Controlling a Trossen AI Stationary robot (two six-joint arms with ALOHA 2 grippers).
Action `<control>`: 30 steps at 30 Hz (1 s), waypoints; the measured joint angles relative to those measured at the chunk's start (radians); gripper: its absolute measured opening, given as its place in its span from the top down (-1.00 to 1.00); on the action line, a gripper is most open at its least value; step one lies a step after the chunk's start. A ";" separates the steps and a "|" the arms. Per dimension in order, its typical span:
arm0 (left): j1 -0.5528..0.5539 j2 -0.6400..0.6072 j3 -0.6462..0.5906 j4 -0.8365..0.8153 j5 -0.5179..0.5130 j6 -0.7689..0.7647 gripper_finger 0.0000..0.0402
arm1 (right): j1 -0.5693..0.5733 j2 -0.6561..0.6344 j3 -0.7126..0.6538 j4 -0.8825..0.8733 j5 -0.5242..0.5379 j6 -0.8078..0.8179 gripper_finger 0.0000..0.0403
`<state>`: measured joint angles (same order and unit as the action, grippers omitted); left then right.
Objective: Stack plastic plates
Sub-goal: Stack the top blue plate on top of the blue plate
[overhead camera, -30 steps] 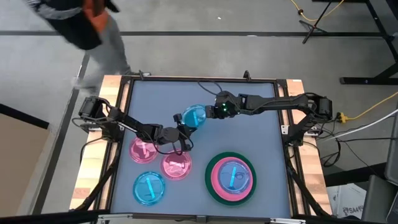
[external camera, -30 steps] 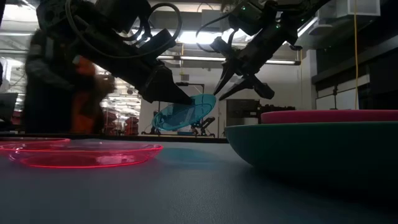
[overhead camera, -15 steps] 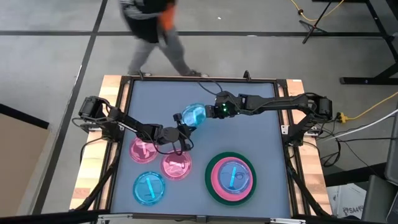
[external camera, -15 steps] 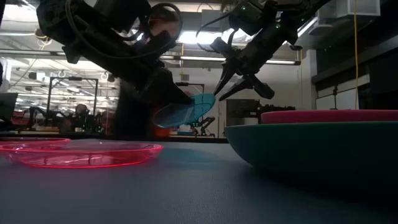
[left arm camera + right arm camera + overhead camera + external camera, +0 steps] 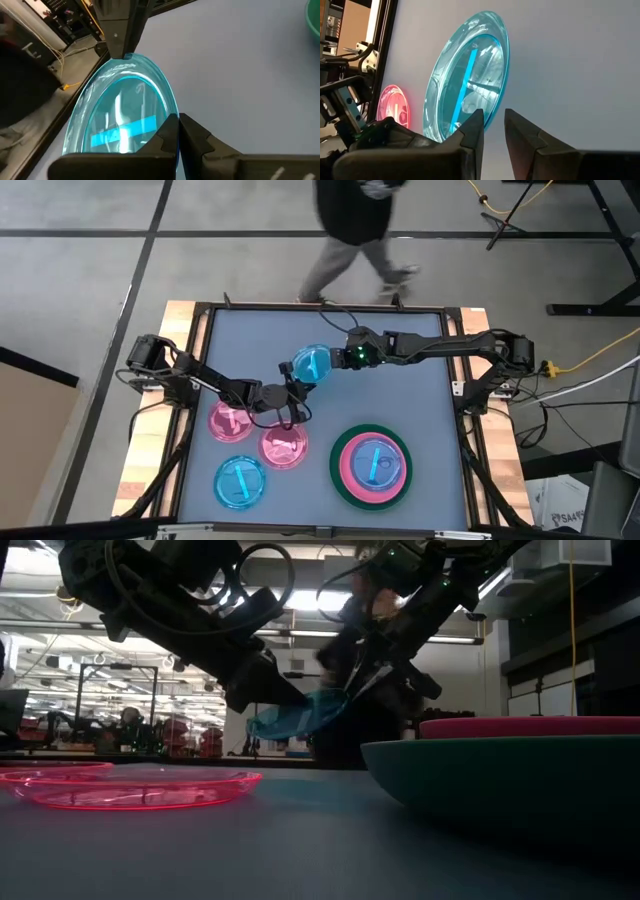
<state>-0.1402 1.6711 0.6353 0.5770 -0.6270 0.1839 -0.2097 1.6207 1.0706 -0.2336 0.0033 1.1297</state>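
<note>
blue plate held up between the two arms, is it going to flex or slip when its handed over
The blue plate looks thin and translucent yet keeps its round shape pinched at the rim by the left gripper, so probably stiff and light. Its glossy rim may slip. The right gripper has its fingers around the opposite edge.
</note>
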 joint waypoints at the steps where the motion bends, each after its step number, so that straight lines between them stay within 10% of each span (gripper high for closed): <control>1: 0.000 0.000 0.000 0.000 0.000 0.009 1.00 | 0.000 0.000 0.000 0.000 0.006 0.000 0.66; 30: 0.000 0.000 0.000 0.066 0.000 0.115 1.00 | 0.001 0.000 0.000 0.000 0.005 -0.011 0.66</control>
<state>-0.1398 1.6711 0.6353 0.6430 -0.6270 0.2993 -0.2089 1.6208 1.0706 -0.2333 0.0078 1.1187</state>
